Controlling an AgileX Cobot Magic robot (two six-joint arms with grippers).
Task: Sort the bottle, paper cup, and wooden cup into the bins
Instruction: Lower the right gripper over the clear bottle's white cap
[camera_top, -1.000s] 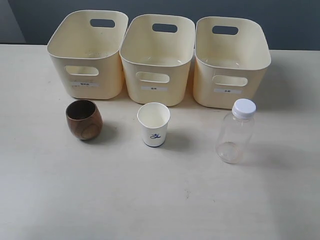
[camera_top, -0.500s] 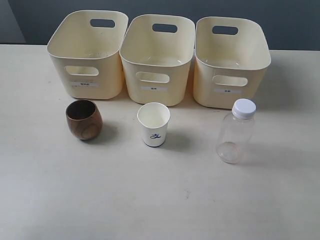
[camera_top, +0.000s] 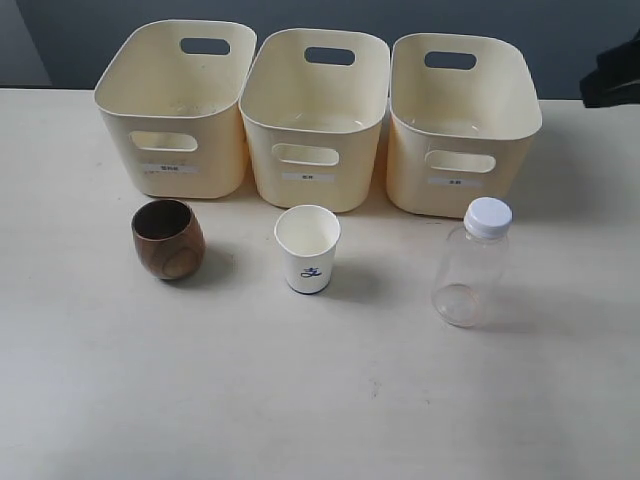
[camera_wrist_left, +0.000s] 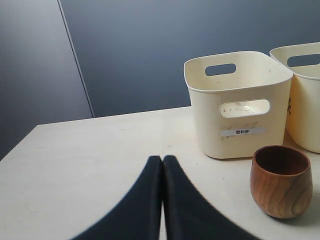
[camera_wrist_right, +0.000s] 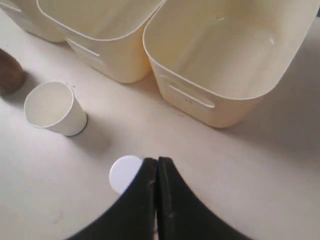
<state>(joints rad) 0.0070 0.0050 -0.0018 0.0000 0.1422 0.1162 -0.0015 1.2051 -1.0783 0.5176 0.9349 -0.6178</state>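
Overhead, you see three bins (camera_top: 315, 110) in a row at the back of the surface (camera_top: 300, 400), with the wooden cup (camera_top: 168, 238), paper cup (camera_top: 307, 248) and bottle (camera_top: 471, 262) standing apart before them. Your left pincer (camera_wrist_left: 162, 159) is pressed together well away from the wooden cup. Your right pincer (camera_wrist_right: 157, 160) is pressed together high up, to the right of the bins.

in front of the three cream plastic bins (camera_top: 315, 118): brown wooden cup (camera_top: 168, 238) left, white paper cup (camera_top: 307, 248) centre, clear plastic bottle (camera_top: 470, 263) right.
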